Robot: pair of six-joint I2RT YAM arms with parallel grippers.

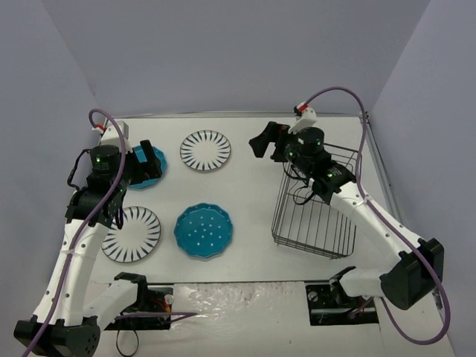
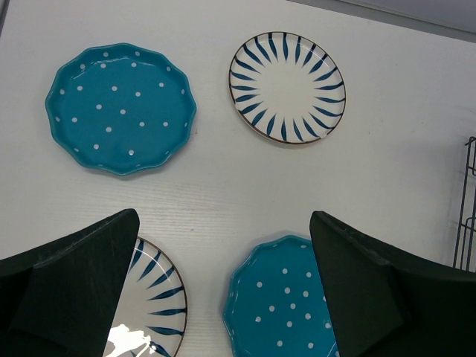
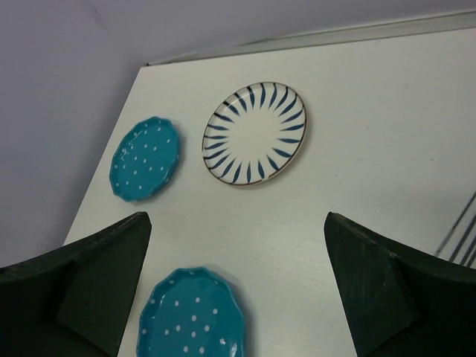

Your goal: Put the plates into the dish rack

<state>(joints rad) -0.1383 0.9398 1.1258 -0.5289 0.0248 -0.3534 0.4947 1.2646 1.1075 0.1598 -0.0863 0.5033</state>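
Observation:
Four plates lie flat on the white table. A teal dotted plate [image 1: 143,169] sits far left, partly hidden under my left gripper [image 1: 141,163], which hangs open and empty above it. A striped plate [image 1: 205,151] lies beside it, with another striped plate [image 1: 132,233] and a second teal plate [image 1: 204,230] nearer. The left wrist view shows the teal plates [image 2: 120,108] [image 2: 279,301] and striped plates [image 2: 287,87] [image 2: 156,305] below the left gripper [image 2: 223,282]. The black wire dish rack [image 1: 316,204] stands at the right. My right gripper [image 1: 269,141] [image 3: 236,282] is open, raised left of the rack's far corner.
Grey walls close the table on the left, back and right. The rack's wires show at the right edge of both wrist views [image 2: 467,208] [image 3: 461,230]. The right arm's cable [image 1: 349,93] loops over the rack. Bare tabletop [image 1: 249,193] lies between plates and rack.

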